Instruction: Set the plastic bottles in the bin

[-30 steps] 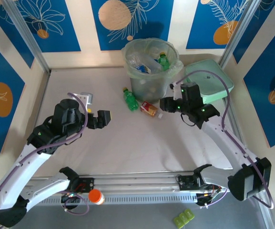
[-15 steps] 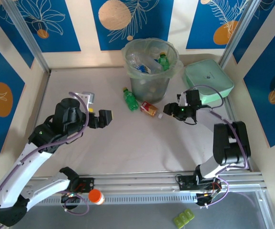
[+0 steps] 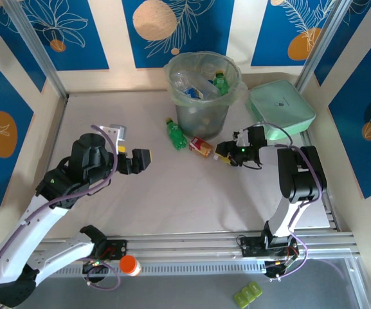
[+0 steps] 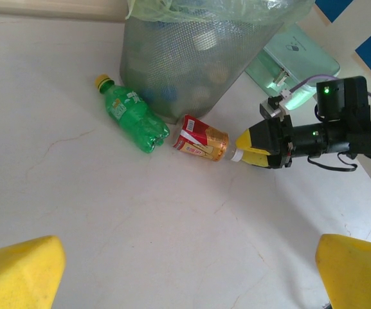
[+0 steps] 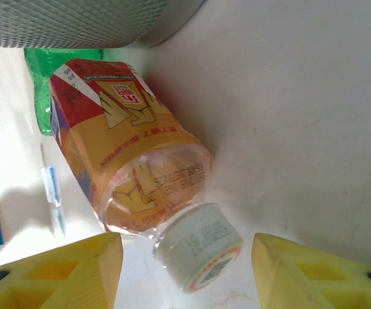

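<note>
A red and brown-labelled plastic bottle (image 3: 201, 147) (image 4: 200, 138) (image 5: 127, 154) lies on its side on the white table in front of the bin (image 3: 202, 96) (image 4: 191, 64). A green bottle (image 3: 175, 133) (image 4: 130, 112) lies just left of it. My right gripper (image 3: 222, 155) (image 4: 254, 140) (image 5: 186, 261) is low at the table and open. Its yellow fingers (image 5: 56, 270) stand either side of the bottle's white cap (image 5: 198, 248), with a gap on both sides. My left gripper (image 3: 140, 159) (image 4: 185, 283) hovers open to the left, well short of both bottles, with nothing between its fingers. Several bottles lie inside the bin.
A flat mint-green box (image 3: 281, 109) (image 4: 294, 58) sits right of the bin, behind the right arm. The table is walled by blue patterned panels. An orange-capped item (image 3: 129, 264) rests on the rail by the arm bases.
My right gripper has come almost straight down, from beside the mint box to the bottle's cap. The left arm has hardly moved.
</note>
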You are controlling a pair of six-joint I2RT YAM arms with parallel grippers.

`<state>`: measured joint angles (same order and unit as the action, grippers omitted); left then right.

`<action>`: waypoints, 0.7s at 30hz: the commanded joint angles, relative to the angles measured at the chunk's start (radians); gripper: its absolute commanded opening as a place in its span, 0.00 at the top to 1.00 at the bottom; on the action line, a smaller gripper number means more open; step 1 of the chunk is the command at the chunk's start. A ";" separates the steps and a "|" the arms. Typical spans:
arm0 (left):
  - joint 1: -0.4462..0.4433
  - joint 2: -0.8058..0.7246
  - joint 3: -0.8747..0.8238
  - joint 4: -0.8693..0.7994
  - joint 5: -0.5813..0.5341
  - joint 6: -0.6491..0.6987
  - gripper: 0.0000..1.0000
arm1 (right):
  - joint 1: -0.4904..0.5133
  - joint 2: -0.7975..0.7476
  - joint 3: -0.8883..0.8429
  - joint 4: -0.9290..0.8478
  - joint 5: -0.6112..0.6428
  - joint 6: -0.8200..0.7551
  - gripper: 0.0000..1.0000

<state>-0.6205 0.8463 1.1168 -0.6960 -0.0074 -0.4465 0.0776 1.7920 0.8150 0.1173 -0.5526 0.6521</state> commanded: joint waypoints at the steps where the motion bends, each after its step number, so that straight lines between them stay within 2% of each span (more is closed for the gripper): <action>1: 0.000 -0.001 -0.007 0.013 0.018 0.012 0.01 | -0.025 0.051 -0.053 0.162 -0.132 0.112 0.45; 8: -0.001 0.002 -0.006 0.018 0.021 0.009 0.01 | -0.024 0.081 -0.075 0.203 -0.168 0.117 0.47; 21: 0.000 -0.003 0.000 0.017 0.023 0.003 0.01 | 0.009 0.087 -0.053 0.152 -0.184 0.081 0.51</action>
<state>-0.6205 0.8478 1.1168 -0.6956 -0.0010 -0.4469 0.0723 1.8557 0.7609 0.3073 -0.6998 0.7513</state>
